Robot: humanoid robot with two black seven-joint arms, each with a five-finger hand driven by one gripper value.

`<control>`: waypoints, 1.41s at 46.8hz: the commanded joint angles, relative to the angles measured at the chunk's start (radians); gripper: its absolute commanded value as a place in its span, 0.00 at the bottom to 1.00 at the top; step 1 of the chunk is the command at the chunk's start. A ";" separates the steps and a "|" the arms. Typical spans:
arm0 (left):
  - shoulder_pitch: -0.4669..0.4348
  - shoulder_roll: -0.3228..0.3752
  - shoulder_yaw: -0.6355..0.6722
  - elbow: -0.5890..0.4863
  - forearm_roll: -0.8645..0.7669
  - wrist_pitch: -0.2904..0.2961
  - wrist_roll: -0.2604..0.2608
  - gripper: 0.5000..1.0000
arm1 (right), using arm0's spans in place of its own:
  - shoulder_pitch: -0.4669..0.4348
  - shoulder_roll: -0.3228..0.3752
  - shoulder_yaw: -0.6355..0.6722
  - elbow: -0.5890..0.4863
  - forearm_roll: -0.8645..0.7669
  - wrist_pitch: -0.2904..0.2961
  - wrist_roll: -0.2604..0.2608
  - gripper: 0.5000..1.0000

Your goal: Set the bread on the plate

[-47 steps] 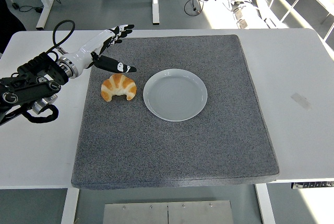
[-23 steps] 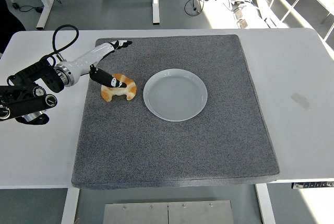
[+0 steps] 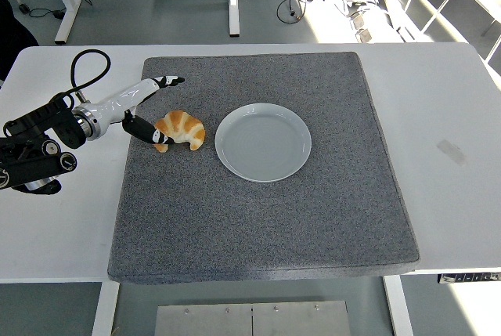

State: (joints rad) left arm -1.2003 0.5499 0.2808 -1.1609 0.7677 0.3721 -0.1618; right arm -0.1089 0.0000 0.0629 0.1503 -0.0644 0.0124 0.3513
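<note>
A golden croissant [image 3: 182,129] lies on the grey mat, just left of an empty white plate [image 3: 263,142]. My left hand [image 3: 153,109] comes in from the left edge, low over the mat's left side. Its fingers [image 3: 168,81] stretch out flat behind the croissant, and the thumb [image 3: 147,131] touches the croissant's left end. The hand is spread and holds nothing. The right arm is out of view.
The grey mat [image 3: 313,218] covers the middle of the white table [image 3: 454,156]. A black cable [image 3: 78,66] loops above my left forearm. Table legs and cables stand on the floor beyond the far edge.
My left hand has drawn back to the left and dropped lower; the thumb moved from above the croissant to its left end. The croissant and the plate have not moved.
</note>
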 commanded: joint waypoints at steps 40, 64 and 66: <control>0.027 -0.062 -0.006 0.090 -0.002 -0.007 0.004 0.80 | 0.000 0.000 0.000 0.000 0.000 0.000 0.000 1.00; 0.027 -0.068 -0.003 0.090 0.002 -0.042 0.008 0.77 | 0.000 0.000 0.000 0.000 0.000 0.000 0.000 1.00; 0.027 -0.071 -0.002 0.092 0.007 -0.042 0.008 0.76 | 0.000 0.000 0.000 0.000 0.000 0.000 0.000 1.00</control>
State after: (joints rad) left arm -1.1734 0.4825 0.2777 -1.0707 0.7683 0.3299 -0.1533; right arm -0.1089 0.0000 0.0629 0.1503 -0.0644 0.0122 0.3513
